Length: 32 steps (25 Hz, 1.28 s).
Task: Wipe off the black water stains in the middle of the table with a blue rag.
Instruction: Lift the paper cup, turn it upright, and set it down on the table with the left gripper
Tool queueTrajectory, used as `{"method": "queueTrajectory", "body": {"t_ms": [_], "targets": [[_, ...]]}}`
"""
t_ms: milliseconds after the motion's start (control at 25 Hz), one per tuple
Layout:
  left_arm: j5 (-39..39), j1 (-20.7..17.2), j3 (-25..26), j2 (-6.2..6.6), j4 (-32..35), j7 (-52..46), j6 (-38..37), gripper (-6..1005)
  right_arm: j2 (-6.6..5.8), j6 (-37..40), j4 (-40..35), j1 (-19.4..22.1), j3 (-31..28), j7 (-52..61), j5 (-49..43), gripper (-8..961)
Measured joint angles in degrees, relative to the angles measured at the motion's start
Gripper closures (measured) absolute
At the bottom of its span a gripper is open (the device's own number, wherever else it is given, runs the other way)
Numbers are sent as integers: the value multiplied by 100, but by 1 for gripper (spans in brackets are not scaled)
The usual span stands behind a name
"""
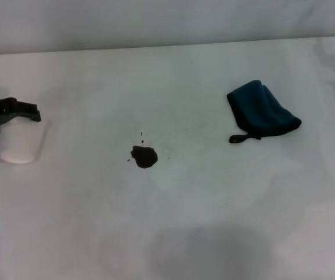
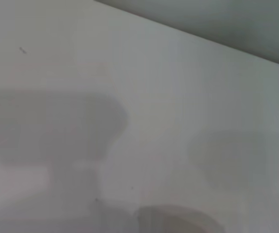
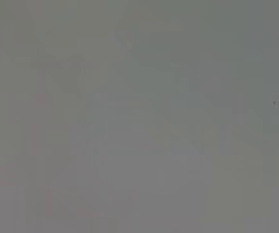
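You see the table (image 1: 173, 233) spanning the view. The blue rag (image 1: 262, 110) lies toward its right edge, untouched. The left gripper (image 1: 7, 112), at the left edge, sits over a white cup (image 1: 20, 143); its grip is unclear. The black water stains (image 1: 144, 156) mark the middle.

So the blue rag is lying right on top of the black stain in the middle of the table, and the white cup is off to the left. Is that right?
Not quite. In the head view the blue rag lies apart from the black water stains, off to their right and untouched. The stain sits uncovered in the middle of the table. The white cup is indeed off to the left, by the left gripper.
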<state>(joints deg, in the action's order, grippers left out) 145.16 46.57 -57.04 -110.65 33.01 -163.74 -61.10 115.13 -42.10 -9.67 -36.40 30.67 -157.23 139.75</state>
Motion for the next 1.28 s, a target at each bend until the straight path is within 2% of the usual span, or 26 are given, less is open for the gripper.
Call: {"method": "queueTrajectory", "body": {"t_ms": [160,320,440,600,720,800,840,880,920,1160,1280], "targets": [[-75,1,0,0,16,1,57,126,1,0,0,2,0,0,3,82],[-208,-65,0,-17,203,1,81,199,1,0,0,8,0,0,9,82],[-329,-208,0,-75,602,37,111,246,3,0,0,6,0,0,9,82],[-524,-414,0,-280,1230,445,299,285,9,-29,0,3,0,25,9,82],[-993,-668,-1,-538,1646,1225,748,294,10,-33,1,13,1,97,9,82],[-1490,-893,-12,-731,1798,1953,1279,292,15,-36,8,26,1,148,8,82],[-2093,-1064,-82,-804,1772,2595,1701,292,17,-35,24,37,0,162,9,82],[-2414,-1127,-133,-820,1705,2888,1864,291,21,-35,48,45,0,163,9,82],[-2414,-1127,-133,-820,1705,2888,1864,291,21,-35,48,45,0,163,9,82],[-4541,-1349,-359,-854,1041,5266,2276,284,51,-29,68,85,0,229,8,82],[-6066,-1501,-618,-869,669,6738,2424,284,53,-21,71,87,0,262,8,82]]}}
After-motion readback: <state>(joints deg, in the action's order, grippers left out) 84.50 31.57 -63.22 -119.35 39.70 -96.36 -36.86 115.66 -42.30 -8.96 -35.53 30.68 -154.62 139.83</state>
